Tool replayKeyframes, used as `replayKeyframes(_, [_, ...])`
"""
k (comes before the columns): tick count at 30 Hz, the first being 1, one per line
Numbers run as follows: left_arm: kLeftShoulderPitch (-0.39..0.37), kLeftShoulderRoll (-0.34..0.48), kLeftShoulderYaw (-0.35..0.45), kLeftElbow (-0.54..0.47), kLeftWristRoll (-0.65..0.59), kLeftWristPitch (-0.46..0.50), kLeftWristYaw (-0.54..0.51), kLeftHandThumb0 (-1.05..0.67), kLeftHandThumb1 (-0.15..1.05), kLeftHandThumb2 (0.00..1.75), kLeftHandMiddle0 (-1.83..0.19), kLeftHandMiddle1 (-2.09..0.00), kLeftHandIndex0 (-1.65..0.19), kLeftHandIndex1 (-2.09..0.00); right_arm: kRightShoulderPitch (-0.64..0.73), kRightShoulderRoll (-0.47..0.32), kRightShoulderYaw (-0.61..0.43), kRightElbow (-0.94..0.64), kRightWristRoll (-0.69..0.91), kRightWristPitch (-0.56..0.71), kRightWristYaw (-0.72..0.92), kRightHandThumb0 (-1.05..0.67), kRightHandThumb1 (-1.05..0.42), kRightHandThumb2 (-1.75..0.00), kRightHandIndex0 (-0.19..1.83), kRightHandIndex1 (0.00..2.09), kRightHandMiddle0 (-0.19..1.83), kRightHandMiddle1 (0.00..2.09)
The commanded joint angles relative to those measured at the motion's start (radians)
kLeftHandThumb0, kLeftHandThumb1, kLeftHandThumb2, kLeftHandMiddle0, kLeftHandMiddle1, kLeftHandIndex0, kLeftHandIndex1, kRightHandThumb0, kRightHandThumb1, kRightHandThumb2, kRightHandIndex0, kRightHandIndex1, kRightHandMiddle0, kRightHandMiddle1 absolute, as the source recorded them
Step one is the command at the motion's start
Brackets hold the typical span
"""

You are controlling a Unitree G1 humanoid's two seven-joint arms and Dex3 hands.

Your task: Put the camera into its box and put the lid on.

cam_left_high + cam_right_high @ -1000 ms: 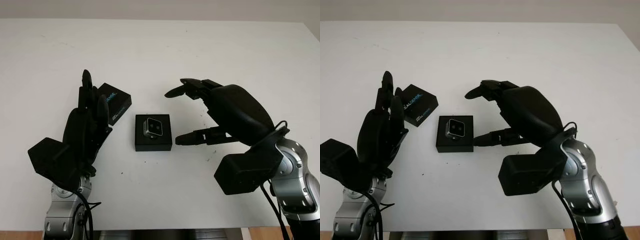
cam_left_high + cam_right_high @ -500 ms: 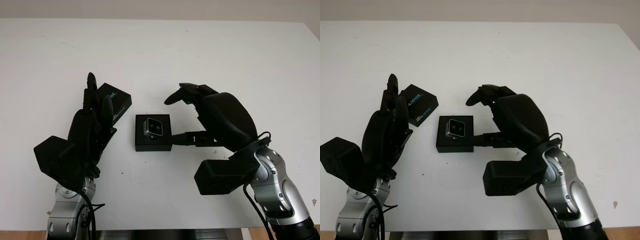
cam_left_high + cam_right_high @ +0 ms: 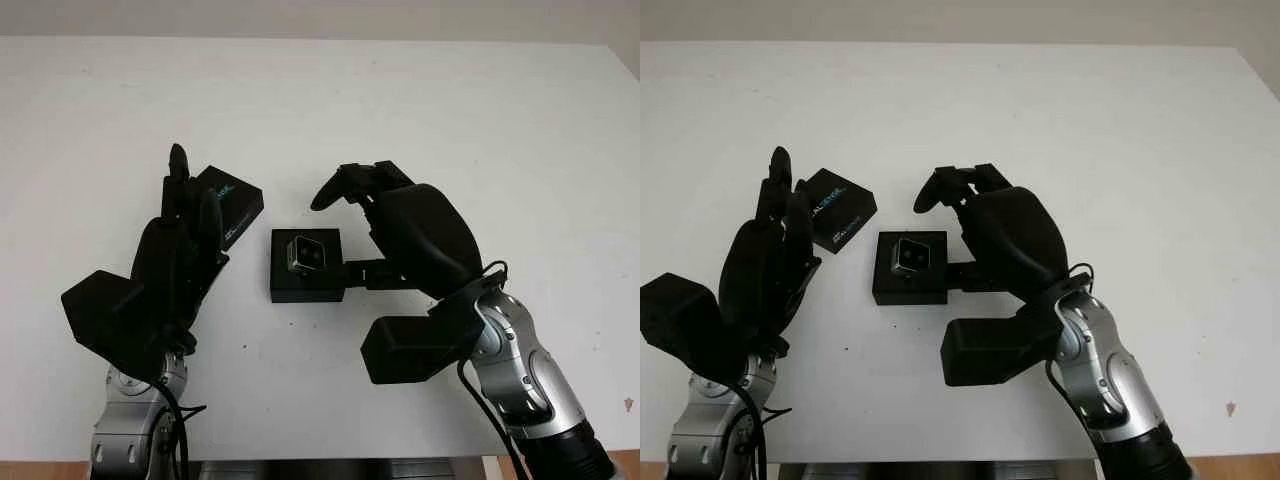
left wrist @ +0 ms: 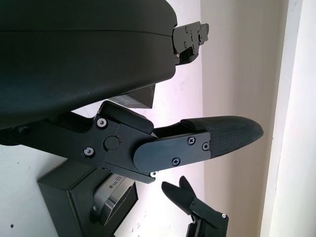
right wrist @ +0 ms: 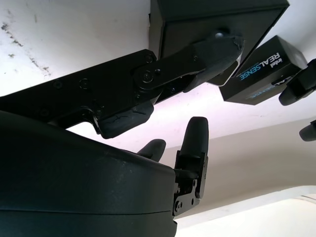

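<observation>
Sitting at frame centre, the camera (image 3: pixel 306 255) lies in its box (image 3: pixel 306 266). Our right hand (image 3: pixel 385 225) arches just right of it, holding nothing, one finger over the box's top. Our left hand (image 3: pixel 185 235), holding nothing, stands upright beside the lid (image 3: pixel 232 203), upper left.

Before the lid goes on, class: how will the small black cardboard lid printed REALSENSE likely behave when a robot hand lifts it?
The small black cardboard lid looks thin-walled and hollow, so probably light and stiff, though hard squeezing might dent it. Its flat faces should keep it from rolling. It lies tilted beside the left robot hand, so a nudge could slide it across the smooth white table.
</observation>
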Motion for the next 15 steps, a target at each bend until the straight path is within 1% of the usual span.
replayKeyframes(1, [-0.004,0.002,0.004,-0.008,-0.001,-0.010,-0.002,-0.80,1.05,0.60,0.19,0.00,0.19,0.00,-0.007,0.003,0.004,0.002,0.012,-0.011,-0.003,-0.85,-1.01,-0.06,-0.01,0.89,0.00,1.41])
replayKeyframes(6, [0.001,-0.004,0.002,-0.024,-0.004,0.014,0.011,-0.81,1.05,0.58,0.19,0.00,0.19,0.00,-0.009,-0.011,0.009,0.011,-0.005,-0.018,-0.004,-0.85,-1.02,-0.06,-0.03,0.92,0.00,1.42])
replayKeyframes(10, [-0.001,0.008,0.001,-0.015,-0.005,0.001,-0.009,-0.80,1.05,0.61,0.19,0.00,0.19,0.00,-0.012,-0.016,0.013,0.038,-0.010,-0.029,-0.014,-0.86,-1.03,-0.06,-0.03,0.92,0.01,1.41])
replayKeyframes(15, [0.003,0.003,0.000,-0.015,0.006,-0.007,0.000,-0.80,1.05,0.60,0.19,0.00,0.19,0.00,-0.015,-0.017,0.019,0.072,-0.015,-0.039,-0.026,-0.85,-1.02,-0.05,-0.02,0.90,0.04,1.40])
